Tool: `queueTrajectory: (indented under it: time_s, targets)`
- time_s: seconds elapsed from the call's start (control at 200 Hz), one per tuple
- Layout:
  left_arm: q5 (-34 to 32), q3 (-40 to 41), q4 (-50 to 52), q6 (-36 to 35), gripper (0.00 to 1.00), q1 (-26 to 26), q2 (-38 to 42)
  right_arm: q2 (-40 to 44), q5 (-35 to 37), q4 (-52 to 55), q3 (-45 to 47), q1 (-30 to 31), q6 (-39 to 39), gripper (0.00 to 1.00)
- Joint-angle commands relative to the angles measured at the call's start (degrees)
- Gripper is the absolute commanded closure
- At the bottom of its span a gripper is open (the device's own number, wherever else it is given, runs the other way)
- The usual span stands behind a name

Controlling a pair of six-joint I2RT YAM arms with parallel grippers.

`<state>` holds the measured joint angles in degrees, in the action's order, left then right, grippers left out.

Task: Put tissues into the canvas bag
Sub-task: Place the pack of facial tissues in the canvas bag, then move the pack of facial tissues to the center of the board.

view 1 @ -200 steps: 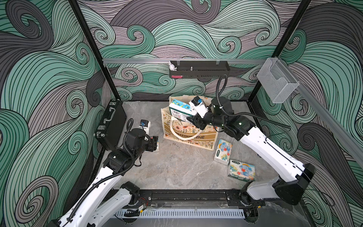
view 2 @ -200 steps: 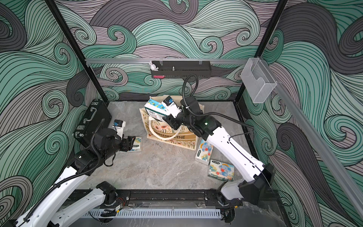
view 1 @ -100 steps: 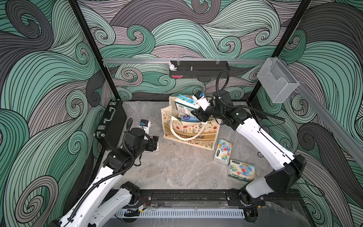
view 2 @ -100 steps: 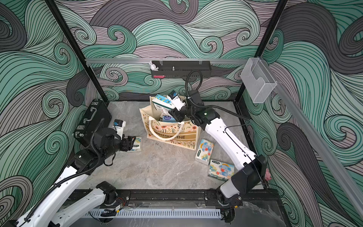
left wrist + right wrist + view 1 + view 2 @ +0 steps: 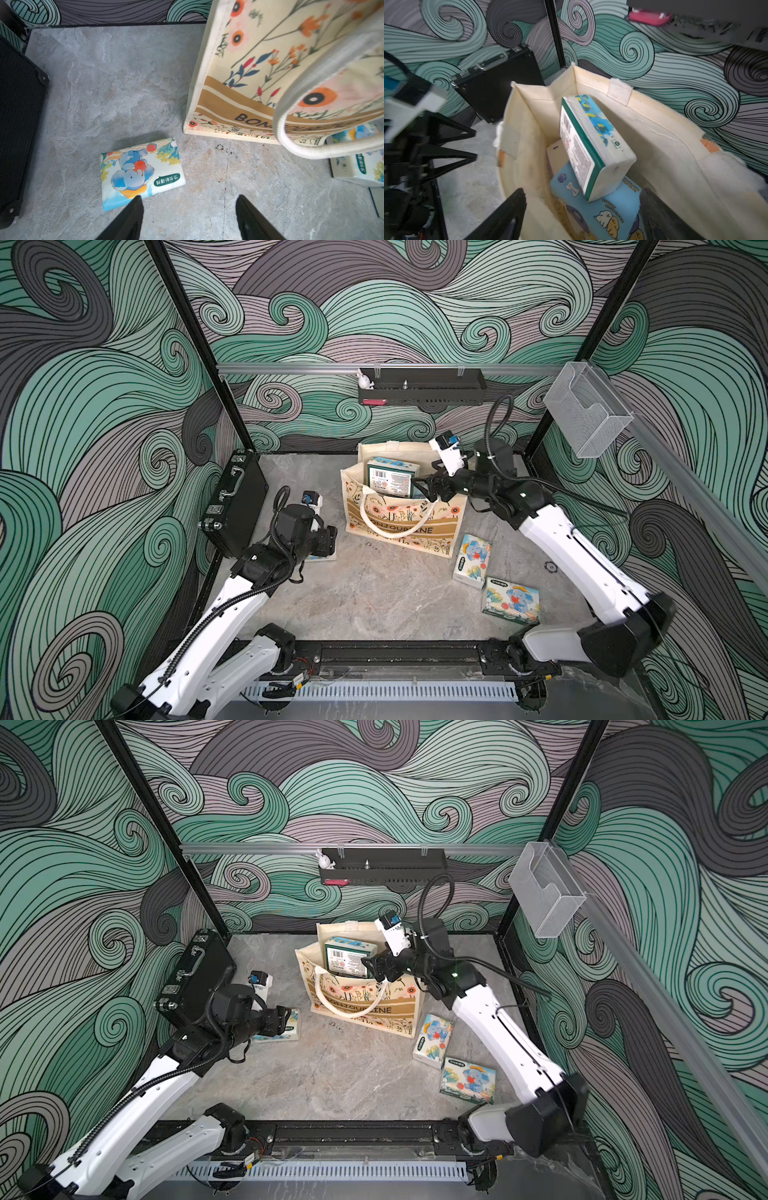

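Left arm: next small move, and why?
Probably shift the left gripper toward the black hard briefcase until its open fingers straddle the flat elephant-printed tissue pack, then lower. The pack lies on the grey tabletop outside the cream floral canvas bag, and in the left wrist view it sits off-centre, by one fingertip rather than between both.

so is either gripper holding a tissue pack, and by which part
Nothing is held. The right gripper stands open over the canvas bag; the left gripper is open by the elephant pack.
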<state>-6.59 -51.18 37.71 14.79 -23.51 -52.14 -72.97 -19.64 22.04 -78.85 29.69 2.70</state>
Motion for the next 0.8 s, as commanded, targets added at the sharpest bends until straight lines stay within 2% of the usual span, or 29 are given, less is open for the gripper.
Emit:
queueTrajectory:
  time_s: [0.0,0.16,0.255,0.345,0.375,0.39,0.41,0.595,0.671,0.796]
  targets:
    - [4.0,-1.6,0.5,2.5,0.26,3.3,-3.3,7.4,-2.8,-2.6,3.6,3.4,-4.0,0.15]
    - [8.6,-1.4,-1.9,4.7,0.24,10.0,-7.4,12.4,-5.1,-1.1,10.0,15.4,-6.2,0.14]
    - [9.4,-2.2,-2.0,6.0,0.23,13.0,-10.6,10.8,-4.6,-10.3,17.2,23.5,-11.5,0.14]
    - [8.9,-3.6,-0.5,7.7,0.22,14.9,-13.4,4.5,-2.2,-17.7,21.3,28.5,-17.5,0.13]
    - [9.5,-3.8,-0.6,8.2,0.22,15.4,-14.1,2.2,-0.9,-20.5,22.1,29.5,-19.7,0.11]
    - [9.9,-3.8,-0.7,8.5,0.22,15.7,-14.4,1.1,0.0,-21.7,22.4,30.0,-20.8,0.03]
    - [10.5,-3.8,-1.0,8.8,0.22,16.0,-14.8,-0.3,1.3,-23.2,22.7,30.6,-22.4,0.01]
    - [15.9,-3.5,-3.6,11.1,0.25,20.2,-18.3,-14.4,10.1,-41.3,25.0,33.2,-33.8,0.0]
    - [17.9,-4.7,-2.7,11.5,0.26,21.6,-20.7,-20.9,16.1,-41.9,22.6,33.2,-38.3,0.01]
    - [18.1,-7.3,0.9,11.4,0.26,23.7,-24.7,-31.7,17.6,-41.7,15.3,33.1,-36.7,0.0]
